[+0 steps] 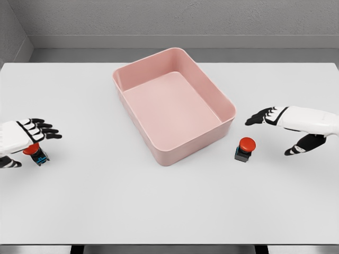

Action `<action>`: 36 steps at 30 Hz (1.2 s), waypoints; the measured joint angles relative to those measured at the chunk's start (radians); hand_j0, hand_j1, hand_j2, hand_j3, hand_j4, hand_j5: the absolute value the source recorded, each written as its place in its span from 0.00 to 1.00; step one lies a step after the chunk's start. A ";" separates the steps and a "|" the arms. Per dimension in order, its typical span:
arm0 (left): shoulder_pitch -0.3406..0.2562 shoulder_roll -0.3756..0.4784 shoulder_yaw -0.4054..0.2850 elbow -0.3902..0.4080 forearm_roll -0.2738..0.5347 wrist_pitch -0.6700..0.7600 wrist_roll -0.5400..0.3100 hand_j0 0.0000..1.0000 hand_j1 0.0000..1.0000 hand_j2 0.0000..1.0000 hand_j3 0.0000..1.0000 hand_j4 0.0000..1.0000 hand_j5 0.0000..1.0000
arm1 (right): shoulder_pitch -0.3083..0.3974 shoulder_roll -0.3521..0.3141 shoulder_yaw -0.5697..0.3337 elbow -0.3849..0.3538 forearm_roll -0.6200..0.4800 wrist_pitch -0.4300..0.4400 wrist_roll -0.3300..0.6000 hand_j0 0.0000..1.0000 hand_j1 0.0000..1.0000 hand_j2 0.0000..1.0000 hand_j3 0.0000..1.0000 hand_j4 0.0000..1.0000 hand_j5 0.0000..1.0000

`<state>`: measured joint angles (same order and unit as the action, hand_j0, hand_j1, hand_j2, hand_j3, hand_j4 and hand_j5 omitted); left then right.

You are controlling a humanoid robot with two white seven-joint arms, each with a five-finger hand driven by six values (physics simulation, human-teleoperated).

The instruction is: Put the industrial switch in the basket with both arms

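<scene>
Two industrial switches sit on the white table [169, 211]. One switch [36, 154] lies tilted under the left hand [24, 138], whose fingers are spread above it. The other switch [244, 149] stands upright, red button up, just left of the open-fingered right hand [286, 127]. Farther back, the pink basket [132, 111] sits askew before a grey wall [169, 16].

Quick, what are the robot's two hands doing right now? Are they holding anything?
Left hand: open, fingers spread over a red-topped switch, not gripping it.
Right hand: open, holding nothing, beside the other switch.
</scene>
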<state>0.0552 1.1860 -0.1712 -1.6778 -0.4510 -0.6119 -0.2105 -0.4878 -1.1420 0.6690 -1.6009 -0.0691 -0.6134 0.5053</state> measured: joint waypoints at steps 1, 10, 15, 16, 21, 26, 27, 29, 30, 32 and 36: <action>-0.003 -0.011 -0.002 0.005 -0.008 0.000 0.001 1.00 1.00 1.00 1.00 1.00 1.00 | 0.000 0.002 0.001 0.000 0.000 0.000 0.000 0.97 0.97 0.97 0.97 0.97 0.97; -0.014 -0.042 -0.006 0.042 -0.033 0.000 0.012 1.00 1.00 1.00 1.00 1.00 1.00 | -0.002 0.018 0.011 0.000 0.000 0.000 0.000 0.96 0.96 0.96 0.96 0.96 0.96; -0.032 -0.060 -0.010 0.081 -0.048 0.000 0.037 1.00 1.00 1.00 1.00 1.00 1.00 | -0.005 0.030 0.012 0.000 0.000 0.000 0.000 0.94 0.94 0.94 0.94 0.94 0.94; -0.043 -0.067 -0.016 0.085 -0.055 0.000 0.039 1.00 1.00 1.00 1.00 1.00 1.00 | -0.006 0.034 0.012 0.001 0.000 0.000 0.001 0.92 0.92 0.92 0.92 0.92 0.92; -0.048 -0.082 -0.039 0.091 -0.070 0.000 0.043 1.00 1.00 1.00 1.00 1.00 1.00 | -0.006 0.053 0.015 0.001 0.001 0.000 0.005 0.87 0.87 0.87 0.87 0.87 0.87; -0.046 -0.083 -0.045 0.090 -0.073 0.000 0.044 1.00 1.00 1.00 1.00 1.00 1.00 | -0.011 0.073 0.017 0.000 0.008 0.000 0.010 0.81 0.81 0.81 0.81 0.81 0.81; -0.046 -0.083 -0.046 0.090 -0.073 0.000 0.044 1.00 1.00 1.00 1.00 1.00 1.00 | -0.011 0.077 0.017 0.000 0.009 0.000 0.011 0.81 0.81 0.81 0.81 0.81 0.81; -0.046 -0.084 -0.046 0.090 -0.073 0.000 0.045 1.00 1.00 1.00 1.00 1.00 1.00 | -0.015 0.087 0.018 0.000 0.011 0.000 0.012 0.81 0.81 0.81 0.81 0.81 0.81; -0.048 -0.084 -0.046 0.091 -0.074 0.000 0.044 1.00 1.00 1.00 1.00 1.00 1.00 | -0.017 0.091 0.019 0.000 0.011 0.000 0.012 0.81 0.81 0.81 0.81 0.81 0.81; -0.048 -0.085 -0.047 0.092 -0.075 0.000 0.044 1.00 1.00 1.00 1.00 1.00 1.00 | -0.018 0.096 0.021 0.000 0.013 0.000 0.013 0.81 0.81 0.81 0.81 0.81 0.81; -0.048 -0.101 -0.047 0.102 -0.095 0.000 0.046 1.00 1.00 1.00 1.00 1.00 1.00 | -0.020 0.115 0.024 0.001 0.025 0.000 0.013 0.81 0.81 0.81 0.81 0.81 0.81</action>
<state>0.0077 1.0850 -0.2180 -1.5758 -0.5458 -0.6117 -0.1643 -0.5077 -1.0267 0.6935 -1.5995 -0.0444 -0.6132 0.5186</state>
